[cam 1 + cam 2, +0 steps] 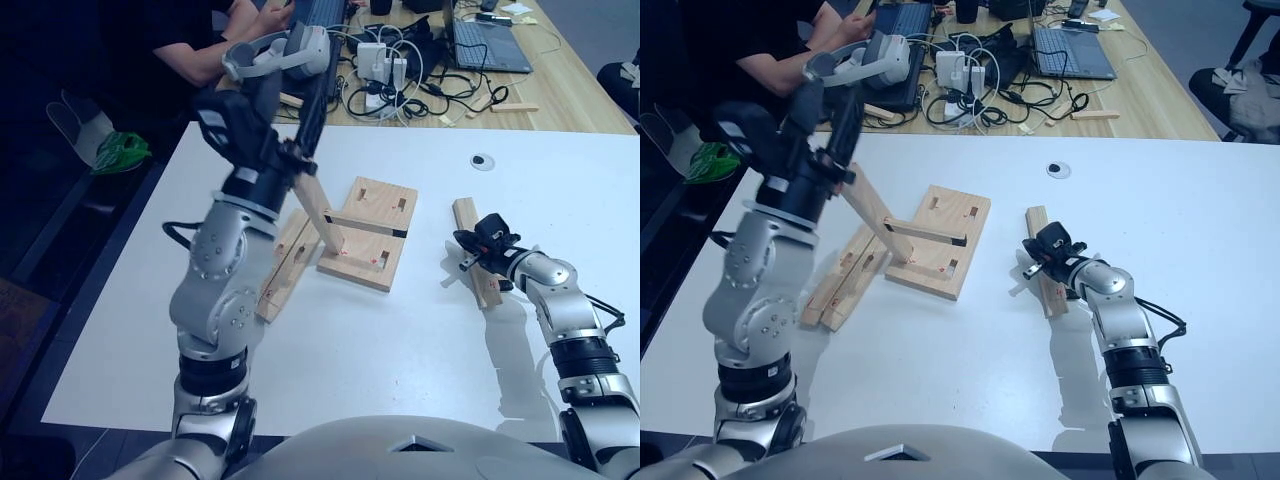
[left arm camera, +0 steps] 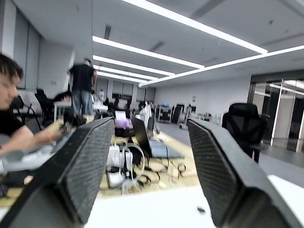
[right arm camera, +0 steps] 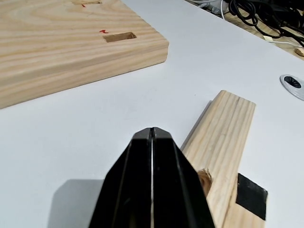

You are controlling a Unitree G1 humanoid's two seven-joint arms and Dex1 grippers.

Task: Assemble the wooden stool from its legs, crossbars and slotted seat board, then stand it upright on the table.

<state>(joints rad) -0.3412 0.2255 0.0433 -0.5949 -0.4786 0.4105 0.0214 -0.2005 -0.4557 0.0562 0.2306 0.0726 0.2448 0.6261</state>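
The slotted seat board [image 1: 385,205] is recorded flat at the middle of the bench [image 1: 400,340], with a leg [image 1: 318,210] standing tilted at its 8 o'clock corner. The left pincer [image 2: 149,128] is noted released near that leg's top. The right pincer [image 3: 152,135] is clenched on nothing, just beside a loose leg [image 3: 223,137] lying at 3 o'clock of the board.

I see pale striped grain and a black patch on the leg [image 3: 228,128] beside my black right gripper [image 3: 152,131]; board [image 3: 57,52] ahead pale, red-marked; table [image 3: 118,107] white.
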